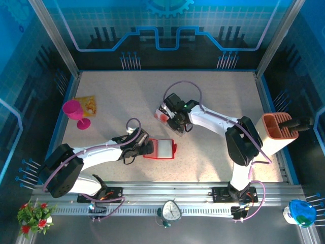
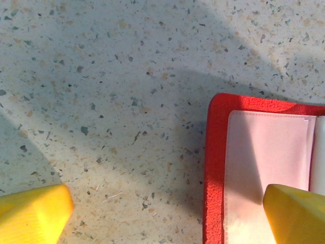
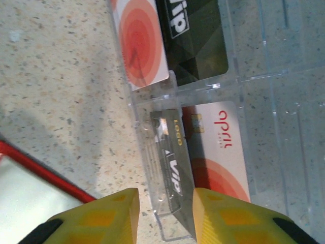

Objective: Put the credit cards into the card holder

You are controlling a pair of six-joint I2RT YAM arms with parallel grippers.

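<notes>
Currently, left gripper [image 1: 145,146] jaws wide open astride card holder [image 1: 162,148] edge — likely steadying; right gripper [image 3: 165,206] jaws flank 1 credit card [image 3: 170,162] — grip unclear.

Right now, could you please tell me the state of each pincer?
Left pincer: open wide, holding nothing.
Right pincer: narrowed around a tilted credit card; whether it grips firmly cannot be told.

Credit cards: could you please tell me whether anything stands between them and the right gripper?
No: the credit cards lie in an open clear plastic tray; the right gripper has its jaws astride a bare card.
</notes>
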